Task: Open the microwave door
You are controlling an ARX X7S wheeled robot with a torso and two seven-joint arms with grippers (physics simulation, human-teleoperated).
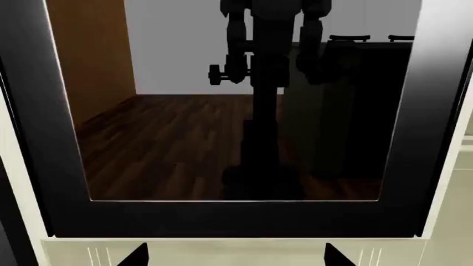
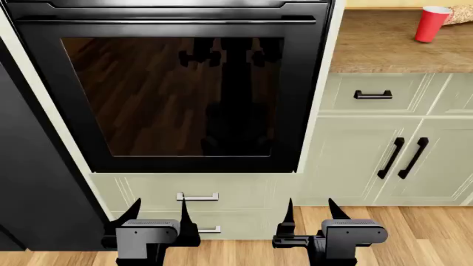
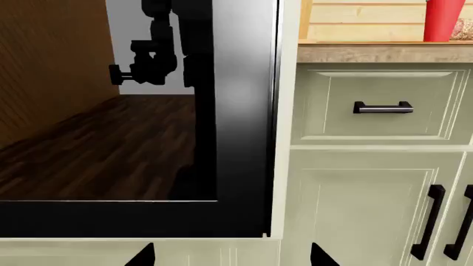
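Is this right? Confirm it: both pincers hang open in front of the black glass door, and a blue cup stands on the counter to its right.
One thing is wrong: the cup is red, not blue, as the head view shows. The rest holds: the left pincer and the right pincer hang open before the black glass door, and the cup stands on the counter to its right.

1. The oven door [image 2: 185,94] ahead of me is glossy black, its glass mirroring dark brown wood planks.
2. My left gripper [image 2: 157,219] and right gripper [image 2: 309,216] are black with grey bodies.
3. The cabinet fronts [image 2: 355,160] are pale cream-green with black handles [image 2: 402,158].
4. The cup [image 2: 431,24] is red, on a brown wood-grain countertop [image 2: 377,44].
5. The floor [image 2: 414,238] is light tan wood.
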